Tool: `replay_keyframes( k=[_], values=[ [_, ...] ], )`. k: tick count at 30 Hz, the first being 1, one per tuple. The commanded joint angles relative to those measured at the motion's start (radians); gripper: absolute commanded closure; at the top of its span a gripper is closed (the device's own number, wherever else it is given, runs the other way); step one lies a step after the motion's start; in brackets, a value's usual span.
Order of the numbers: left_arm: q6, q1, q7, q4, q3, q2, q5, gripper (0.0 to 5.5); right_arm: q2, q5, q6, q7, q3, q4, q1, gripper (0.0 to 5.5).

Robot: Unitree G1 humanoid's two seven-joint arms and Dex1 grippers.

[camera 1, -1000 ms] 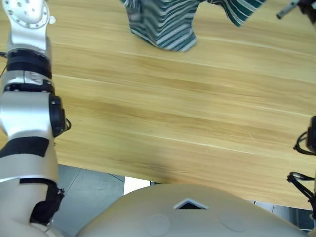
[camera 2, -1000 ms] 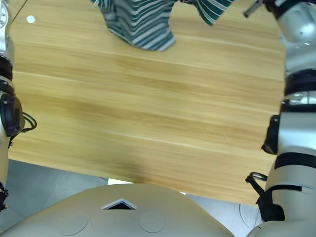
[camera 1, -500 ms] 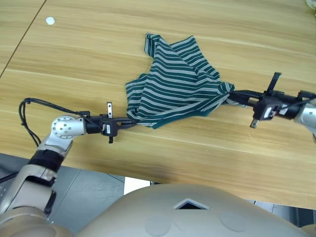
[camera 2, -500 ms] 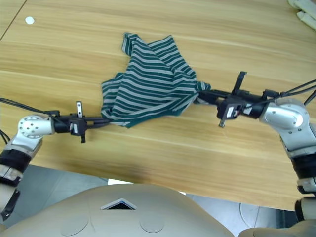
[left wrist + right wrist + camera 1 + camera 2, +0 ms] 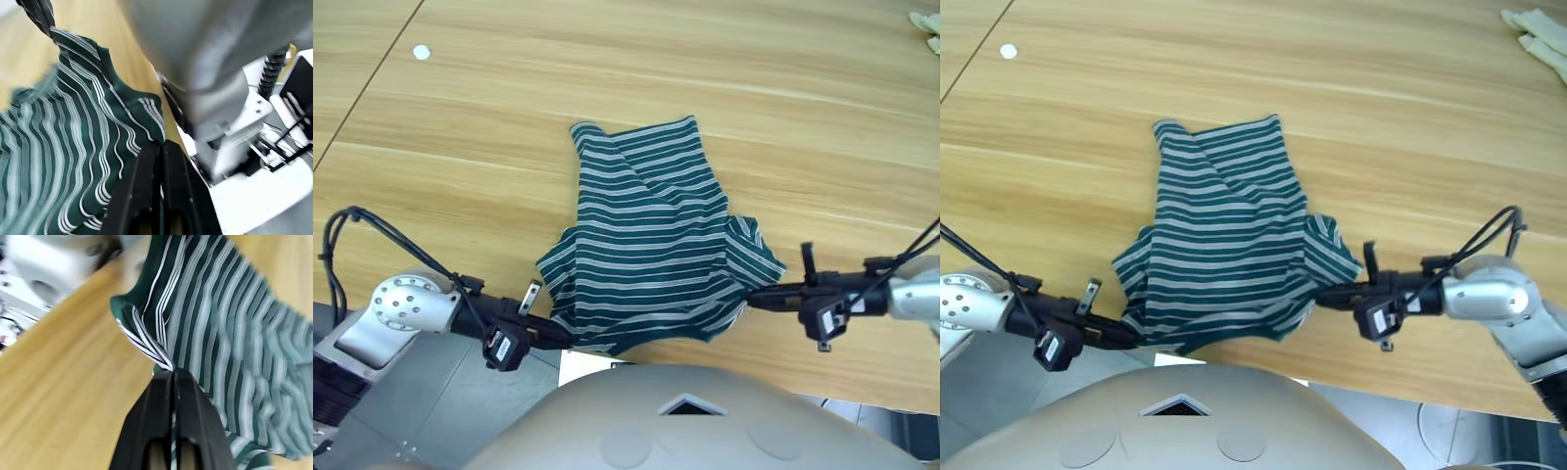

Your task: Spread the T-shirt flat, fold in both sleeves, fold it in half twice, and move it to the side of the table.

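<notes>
At the wooden table (image 5: 607, 59), left hand (image 5: 566, 340) and right hand (image 5: 749, 297) each pinch the striped T-shirt (image 5: 646, 255).

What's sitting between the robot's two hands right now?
The crumpled green-and-white striped T-shirt spans the gap; left hand and right hand each pinch an edge, clear in the left eye view.

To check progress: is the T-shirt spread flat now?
No, the T-shirt lies crumpled, with layers folded over each other.
</notes>
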Motion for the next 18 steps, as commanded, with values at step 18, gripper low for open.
replay_keyframes(
  k=[18],
  values=[
    [0.149,-0.083,-0.257,-0.147,0.5,-0.163,-0.423,5.5,0.231,0.629,0.162,0.506,-0.527,-0.263,0.028,5.47]
  ],
)
